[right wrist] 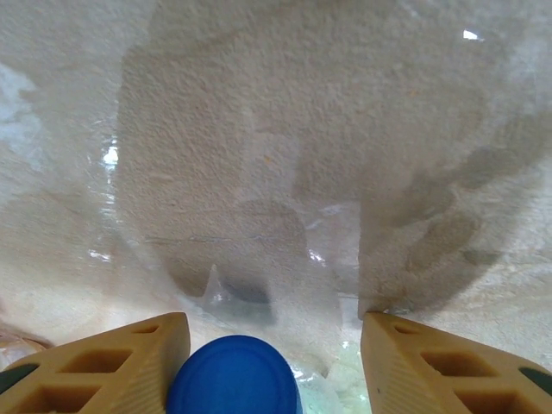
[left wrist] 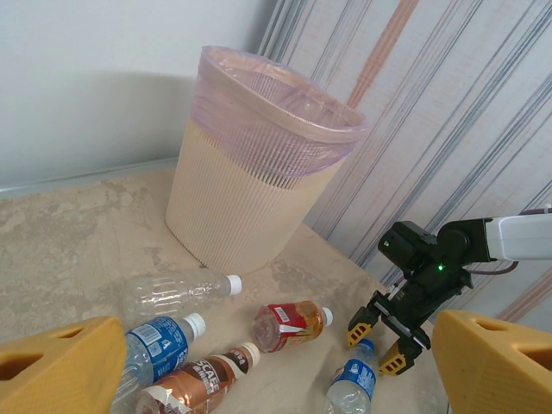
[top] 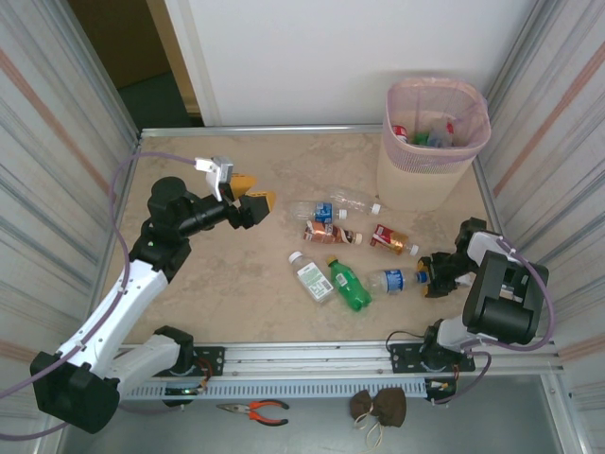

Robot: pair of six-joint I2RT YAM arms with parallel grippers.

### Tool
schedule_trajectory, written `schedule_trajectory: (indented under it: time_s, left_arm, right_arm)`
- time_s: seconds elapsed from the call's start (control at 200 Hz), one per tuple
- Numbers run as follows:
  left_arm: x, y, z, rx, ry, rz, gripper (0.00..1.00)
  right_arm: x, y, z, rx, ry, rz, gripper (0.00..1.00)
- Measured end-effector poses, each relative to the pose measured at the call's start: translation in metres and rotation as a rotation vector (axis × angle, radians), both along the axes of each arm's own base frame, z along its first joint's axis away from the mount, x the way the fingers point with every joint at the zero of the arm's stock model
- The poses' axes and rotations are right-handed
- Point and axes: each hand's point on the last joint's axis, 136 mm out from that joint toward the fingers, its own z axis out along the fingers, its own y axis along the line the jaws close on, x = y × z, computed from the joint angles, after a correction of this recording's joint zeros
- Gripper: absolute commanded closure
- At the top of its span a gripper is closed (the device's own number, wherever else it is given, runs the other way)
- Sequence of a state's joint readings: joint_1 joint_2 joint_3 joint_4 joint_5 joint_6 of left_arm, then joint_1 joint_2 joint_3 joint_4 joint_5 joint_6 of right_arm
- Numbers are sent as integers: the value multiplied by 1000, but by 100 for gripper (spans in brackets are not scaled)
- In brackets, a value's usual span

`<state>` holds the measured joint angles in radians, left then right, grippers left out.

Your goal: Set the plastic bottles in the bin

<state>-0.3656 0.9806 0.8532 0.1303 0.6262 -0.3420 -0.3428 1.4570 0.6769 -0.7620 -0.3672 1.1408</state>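
The right gripper [top: 437,275] lies low on the table [top: 236,284] near its right edge. Its yellow fingers [right wrist: 112,362] stand either side of the blue cap [right wrist: 233,375] of a water bottle [top: 397,280]. The jaws are narrowed around the cap, but a gap shows on one side, so they do not look clamped yet. The bottle lies on its side with its cap towards the gripper.

The left gripper [top: 253,194] hangs above the left half of the table, spread wide and holding nothing. It faces across towards the bottles and the bin [top: 416,180].

Besides the water bottle, six more lie loose in the middle of the table:
- a green bottle [top: 348,284]
- a white-labelled bottle [top: 312,279] just beside it
- a red-labelled bottle [top: 392,239]
- a brown bottle [top: 331,234]
- a blue-labelled bottle [top: 321,212]
- a clear bottle [top: 342,200], the nearest to the bin

The bin stands upright in the far right corner, lined with a pink bag. Several bottles already lie inside it [top: 427,134].

The task looks partly done: some bottles are in the bin and seven are left on the table. The step in hand appears to be the grab on the water bottle's cap. Lifting it to the bin would come next, then the remaining six.
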Motion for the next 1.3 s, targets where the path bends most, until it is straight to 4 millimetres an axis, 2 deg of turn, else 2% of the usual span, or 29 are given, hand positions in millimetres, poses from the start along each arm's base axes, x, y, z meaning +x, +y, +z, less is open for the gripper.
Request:
schedule_trajectory:
  time_s: [0.461,0.571,0.777,0.912,1.012,1.187,1.298]
  left_arm:
    - [1,0,-1,-1,5,0,8]
    - [1,0,-1,-1,5,0,8]
    - [1,0,-1,-1,5,0,8]
    - [1,0,-1,-1,5,0,8]
    - [1,0,-1,-1,5,0,8]
    - [4,-1,-3,1,10,0,8]
    - [6,-2,-4,0,8,0,8]
  right_arm:
    - [-4,1,0,3,16,-3,64]
    - [1,0,1,-2,-9,-3,68]
    - [7,-8,15,-35,-66,-20,72]
    - [13,-20,40,-105,-134,-27,73]
    - [22,-32,70,-185,-213,-13,75]
    - [36,-55,136,-384,-377,49,77]
    - [48,-59,184,-537,-503,161,77]
